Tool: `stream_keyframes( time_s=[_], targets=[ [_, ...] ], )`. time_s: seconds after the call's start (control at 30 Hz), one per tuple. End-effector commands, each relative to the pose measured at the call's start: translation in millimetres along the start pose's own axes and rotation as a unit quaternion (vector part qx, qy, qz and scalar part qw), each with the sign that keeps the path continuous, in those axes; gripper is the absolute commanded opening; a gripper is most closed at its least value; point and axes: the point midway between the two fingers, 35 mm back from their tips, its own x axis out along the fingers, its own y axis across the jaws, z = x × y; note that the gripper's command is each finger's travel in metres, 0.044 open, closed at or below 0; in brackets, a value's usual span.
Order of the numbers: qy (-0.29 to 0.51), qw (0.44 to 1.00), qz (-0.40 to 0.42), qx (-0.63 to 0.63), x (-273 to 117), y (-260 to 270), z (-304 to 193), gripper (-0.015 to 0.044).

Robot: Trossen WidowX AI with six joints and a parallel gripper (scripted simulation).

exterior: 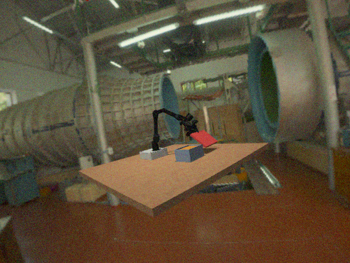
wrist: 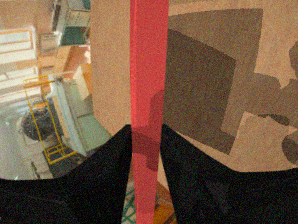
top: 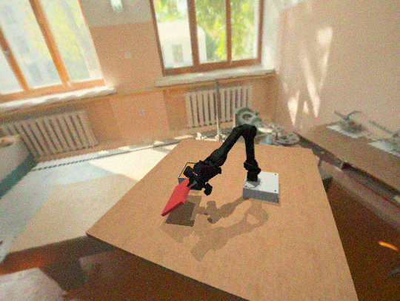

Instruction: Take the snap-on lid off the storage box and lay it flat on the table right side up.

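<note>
The red lid point(top: 177, 197) point(exterior: 204, 138) point(wrist: 149, 60) is off the box and held in the air, tilted, its far edge lower than the gripped edge. My gripper point(top: 191, 182) point(exterior: 194, 132) point(wrist: 145, 129) is shut on the lid, one black finger on each side of it. The blue-grey storage box point(top: 181, 180) point(exterior: 183, 155) stands open on the table, with orange showing inside its rim. The arm partly hides it in the top view. The lid hangs beside the box, above its own shadow. Which face of the lid is the top I cannot tell.
The wooden table point(top: 296, 237) point(exterior: 139, 181) carries the box and the arm's light grey base block point(top: 261, 190) point(exterior: 150, 155). In the top view the base stands right of the box, and the table's left edge runs beyond the lid.
</note>
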Motion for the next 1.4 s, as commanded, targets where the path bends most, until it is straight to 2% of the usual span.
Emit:
stream_keyframes(
  time_s=[0.0,1.37],
  targets=[
    [-0.003,1.0,0.005,0.003,1,0,1,0.0],
    [-0.003,1.0,0.005,0.003,23,-25,1,0.0]
  ],
)
